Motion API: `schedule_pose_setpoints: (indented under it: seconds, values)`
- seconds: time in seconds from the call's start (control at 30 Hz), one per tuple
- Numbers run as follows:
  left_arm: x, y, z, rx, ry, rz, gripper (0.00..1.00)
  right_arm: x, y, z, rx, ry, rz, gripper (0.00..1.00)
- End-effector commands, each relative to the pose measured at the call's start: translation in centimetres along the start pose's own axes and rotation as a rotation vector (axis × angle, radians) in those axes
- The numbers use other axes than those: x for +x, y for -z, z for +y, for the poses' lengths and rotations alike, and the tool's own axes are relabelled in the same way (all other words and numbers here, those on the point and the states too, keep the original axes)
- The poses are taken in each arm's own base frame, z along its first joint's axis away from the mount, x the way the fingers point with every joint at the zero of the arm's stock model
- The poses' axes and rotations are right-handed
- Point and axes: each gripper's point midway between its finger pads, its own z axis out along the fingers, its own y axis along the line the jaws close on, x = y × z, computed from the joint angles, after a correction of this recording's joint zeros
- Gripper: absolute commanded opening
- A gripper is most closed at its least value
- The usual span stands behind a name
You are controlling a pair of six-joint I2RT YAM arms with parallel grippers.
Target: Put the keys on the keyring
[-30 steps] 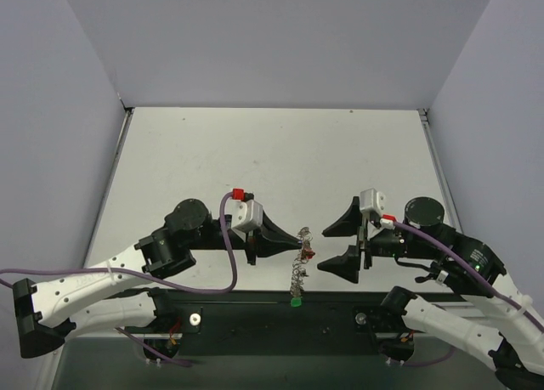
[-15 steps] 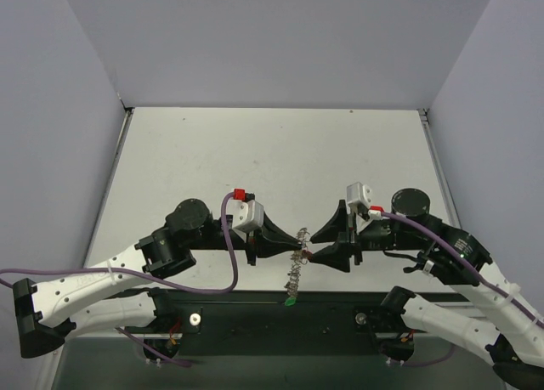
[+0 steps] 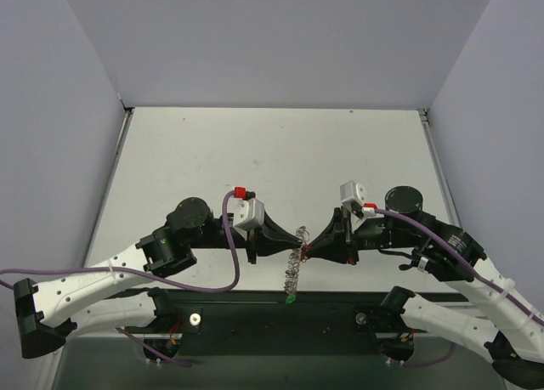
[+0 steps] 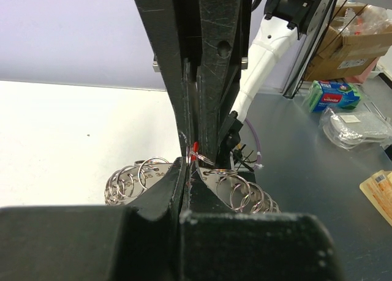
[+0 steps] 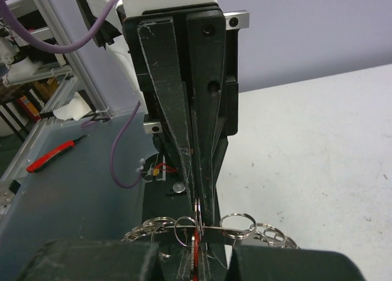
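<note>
keyring [image 3: 293,271] | long axis vertical, green key [image 3: 291,299] lowest | left end effector [image 3: 297,240] pinching top

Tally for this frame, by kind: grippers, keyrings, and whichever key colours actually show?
2 black two-finger grippers: left gripper, right gripper
1 silvery metal keyring, rim frilled with small loops
1 red-tagged key
1 green-tagged key
Total: 5; no other key colours show.
</note>
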Motion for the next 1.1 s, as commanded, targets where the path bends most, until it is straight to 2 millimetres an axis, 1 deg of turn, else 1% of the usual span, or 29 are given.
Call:
schedule_pose_setpoints:
  seconds: [0.0,0.2,0.27,0.3,0.43,0.5,1.07]
  values:
    - [-4.6,0.0,-1.2,0.045,-0.056,-0.134,0.0,-1.4,-0.2,0.2,-0.019,0.043,-0.054,0.0]
    - [-5.0,0.1,-1.0,0.028,-0.057,-0.17,0.0,-1.3,-0.2,0.2,-0.014,0.037,-0.053,0.0]
    - [-5.5,0.2,-1.0,0.025,-0.061,-0.194,0.0,-1.1,-0.2,0.2,-0.013,0.035,-0.05,0.0]
    - [-5.4,0.2,-1.0,0.024,-0.058,-0.195,0.0,-1.1,-0.2,0.2,-0.014,0.036,-0.051,0.0]
    - [-6.2,0.4,-1.2,0.027,-0.065,-0.232,0.0,-0.9,-0.3,0.1,-0.014,0.03,-0.045,0.0]
    - [-6.6,0.6,-1.5,0.038,-0.07,-0.251,0.0,-0.9,-0.3,0.1,-0.016,0.031,-0.046,0.0]
    - [-8.3,1.3,-3.6,0.142,-0.093,-0.348,0.0,-0.4,-0.6,0.2,-0.03,0.023,-0.031,0.0]
